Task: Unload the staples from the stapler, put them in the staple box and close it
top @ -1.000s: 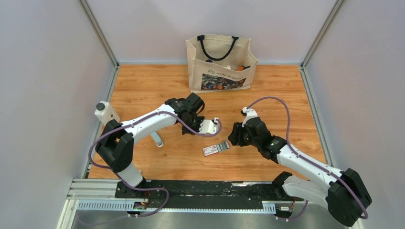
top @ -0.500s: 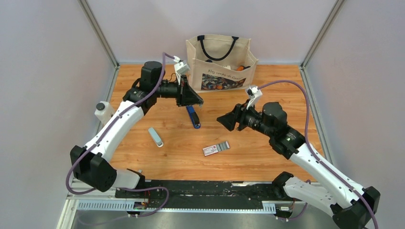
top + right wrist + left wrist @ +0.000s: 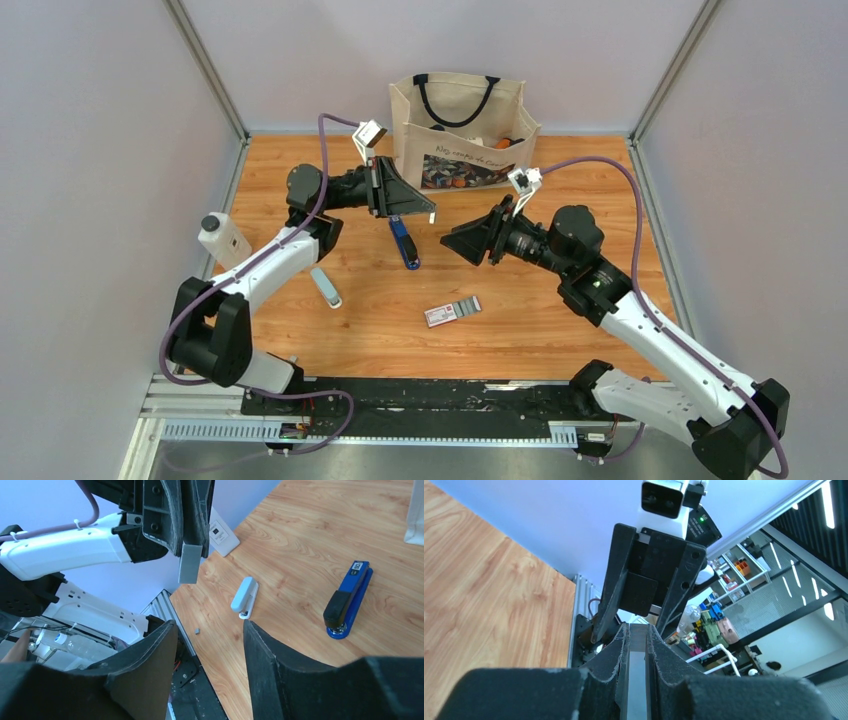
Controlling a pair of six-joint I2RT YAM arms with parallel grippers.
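The blue stapler (image 3: pixel 403 241) lies closed on the wooden table, also in the right wrist view (image 3: pixel 347 600). My left gripper (image 3: pixel 428 212) is raised above it and shut on a short silvery-grey staple strip (image 3: pixel 637 647), which sticks out of the fingertips in the right wrist view (image 3: pixel 190 563). My right gripper (image 3: pixel 452 240) is open and empty, its jaws wide apart (image 3: pixel 210 627). It faces the left gripper at close range, with a gap between them. A tiny grey staple piece (image 3: pixel 197 630) lies near the table's front edge.
A pale grey stick-like tool (image 3: pixel 325 287) lies left of the stapler. A flat white-and-red box (image 3: pixel 452 311) lies in front of it. A cream tote bag (image 3: pixel 462 130) stands at the back. A white bottle (image 3: pixel 222 238) sits at the left edge.
Both arms have risen from low over the table. The stapler now lies uncovered. In the last half second the two grippers have moved closer, tip toward tip.
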